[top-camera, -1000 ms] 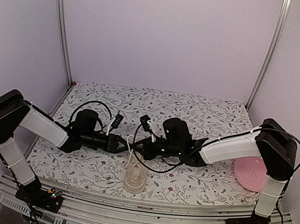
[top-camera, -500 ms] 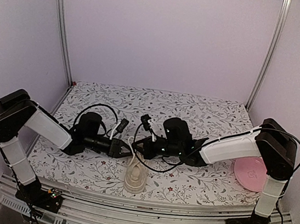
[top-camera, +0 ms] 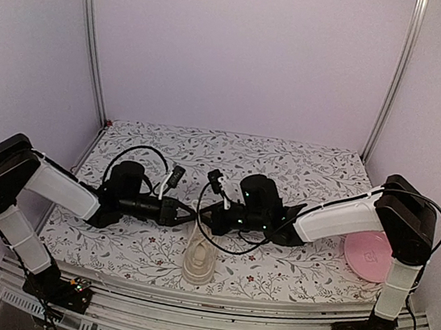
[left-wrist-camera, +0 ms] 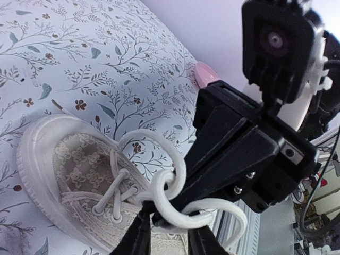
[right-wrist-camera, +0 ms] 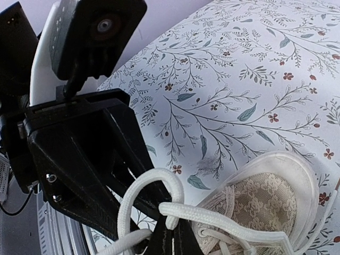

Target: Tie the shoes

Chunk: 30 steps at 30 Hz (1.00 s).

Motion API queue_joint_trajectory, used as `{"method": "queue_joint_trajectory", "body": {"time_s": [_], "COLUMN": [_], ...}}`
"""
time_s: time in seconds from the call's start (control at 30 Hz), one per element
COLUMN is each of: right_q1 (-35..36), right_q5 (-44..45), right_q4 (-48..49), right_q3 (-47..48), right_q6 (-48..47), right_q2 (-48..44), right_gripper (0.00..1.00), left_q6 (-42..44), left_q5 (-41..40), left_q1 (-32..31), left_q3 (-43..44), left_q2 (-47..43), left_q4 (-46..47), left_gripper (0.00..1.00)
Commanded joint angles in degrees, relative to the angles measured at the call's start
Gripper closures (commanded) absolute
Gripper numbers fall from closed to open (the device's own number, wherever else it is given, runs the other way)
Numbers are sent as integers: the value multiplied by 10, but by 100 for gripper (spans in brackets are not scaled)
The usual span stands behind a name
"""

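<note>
The cream sneaker (top-camera: 198, 258) lies at the table's near edge, toe toward the arms. Its white laces (top-camera: 196, 211) rise from it to both grippers. My left gripper (top-camera: 187, 212) and right gripper (top-camera: 205, 217) meet tip to tip just above the shoe's far end. In the left wrist view the left gripper (left-wrist-camera: 164, 219) is closing on a lace loop (left-wrist-camera: 175, 172) above the shoe (left-wrist-camera: 69, 164). In the right wrist view the right gripper (right-wrist-camera: 172, 236) is shut on a lace loop (right-wrist-camera: 154, 186) beside the shoe (right-wrist-camera: 276, 207). The two loops are interlinked.
A round pink plate (top-camera: 369, 254) lies at the right edge, behind the right arm, and shows in the left wrist view (left-wrist-camera: 204, 74). The floral tablecloth (top-camera: 285, 169) covers the table. Metal frame posts (top-camera: 90, 42) stand at the back corners.
The left arm pushed in toward the shoe, then drew back slightly to the left. The right arm has barely moved. Both grippers stay on the laces.
</note>
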Motion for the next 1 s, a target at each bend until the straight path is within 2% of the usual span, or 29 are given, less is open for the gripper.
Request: {"method": "queue_joint_trajectory", "body": {"time_s": [0.0,0.47,0.8,0.97], "right_q1": [1,0,0,1], "right_q5": [0,7,14,14], "right_q4": [7,10,8,7], "right_q3": [-7,-13,-13,-11], "right_q6": [3,4,4,6], "right_q2": [-11,-27,-39,-37], "right_gripper": [98,98,98,98], "left_q6": [-1,-27,-11,24], "left_q5": [-44,-98,-97,-52], "left_q1": [-1,15,17,16], "left_q3": [-4,-7,-1,-13], "left_q2": [-20,-14,-6,-9], "left_q4": [-20,-52,-72,-39], "left_gripper": [80,83,81,79]}}
